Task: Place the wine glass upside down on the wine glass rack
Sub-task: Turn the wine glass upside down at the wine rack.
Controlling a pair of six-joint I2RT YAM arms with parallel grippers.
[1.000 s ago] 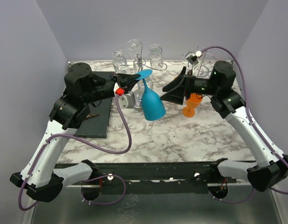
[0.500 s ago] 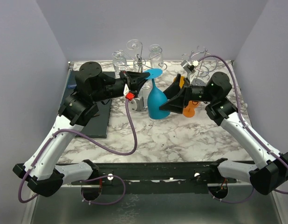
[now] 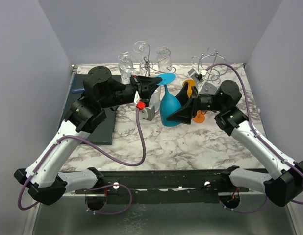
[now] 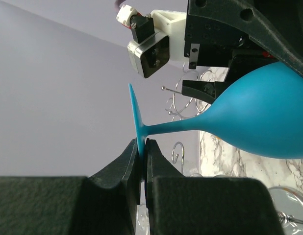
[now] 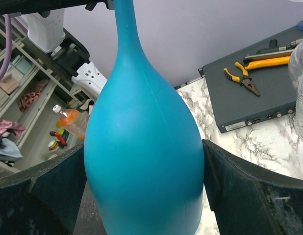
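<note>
Grey-veined marble worktop (image 3: 190, 142), enclosed by plain lilac walls. Left claw (image 4: 142, 145) pinched closed on the foot rim of the blue wine glass (image 3: 169, 108), bowl hanging down beyond it. Right claw (image 5: 144, 191) spread wide, one finger at each side of the bowl; contact unclear. Wire wine glass rack (image 3: 148, 62) just behind left claw, partly masked. Small orange glass (image 3: 199, 116) mostly hidden behind right claw. Bowl mouth cut off in right wrist view.

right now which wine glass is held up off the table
The blue wine glass: the left claw pinches its foot, bowl hanging down. The orange glass stands on the table; the clear glasses are at the rack.
</note>
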